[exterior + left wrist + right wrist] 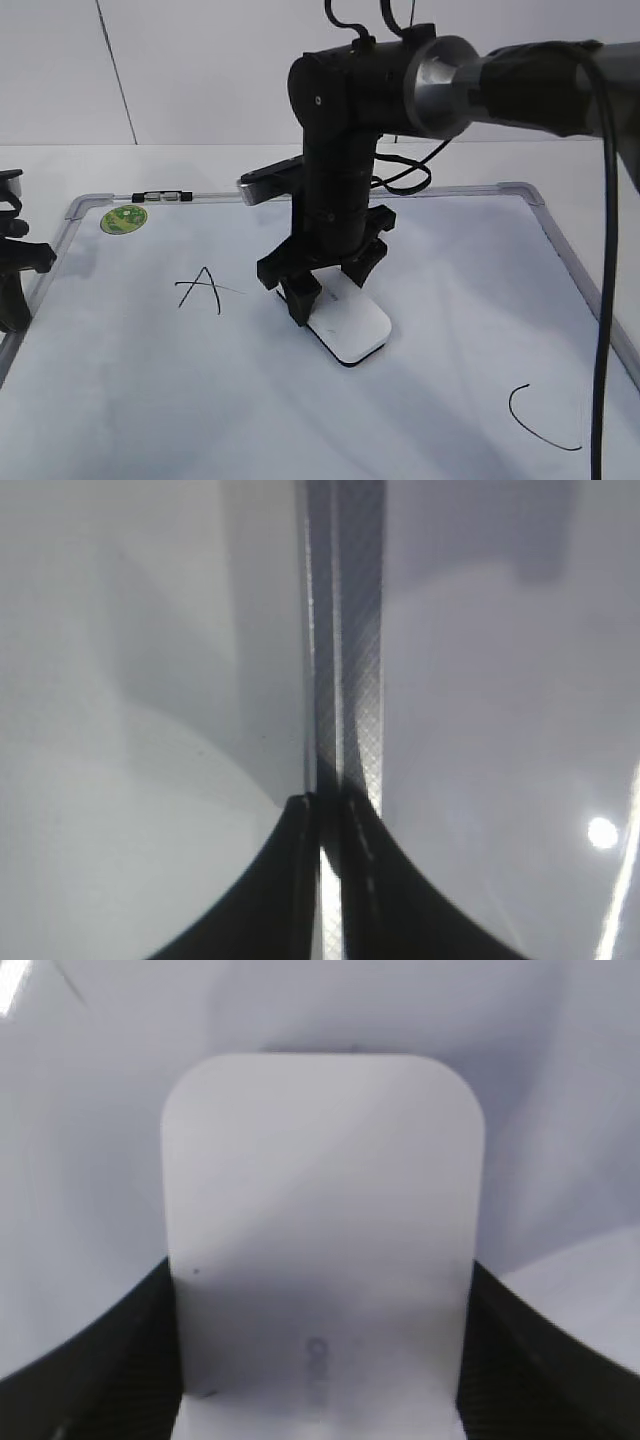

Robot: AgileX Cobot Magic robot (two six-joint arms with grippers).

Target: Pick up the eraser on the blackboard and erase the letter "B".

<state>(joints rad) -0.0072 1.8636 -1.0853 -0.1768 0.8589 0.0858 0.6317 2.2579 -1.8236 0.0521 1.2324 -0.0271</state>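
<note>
The white eraser (352, 325) lies flat on the blackboard (460, 290) near its middle. My right gripper (322, 290) comes down from above and is shut on the eraser's far end. In the right wrist view the eraser (320, 1190) fills the gap between both black fingers (318, 1360), with faint grey lettering on top. No letter "B" shows anywhere; the spot under the eraser and the arm is hidden. My left gripper (12, 295) is shut and empty at the board's left edge, over the grey frame (350, 630) in the left wrist view (330, 815).
A black "A" (200, 290) is drawn left of the eraser and a black "C" (540, 420) at the front right. A round green sticker (124, 219) sits in the board's far left corner. The right arm's cable (600, 330) hangs over the board's right side.
</note>
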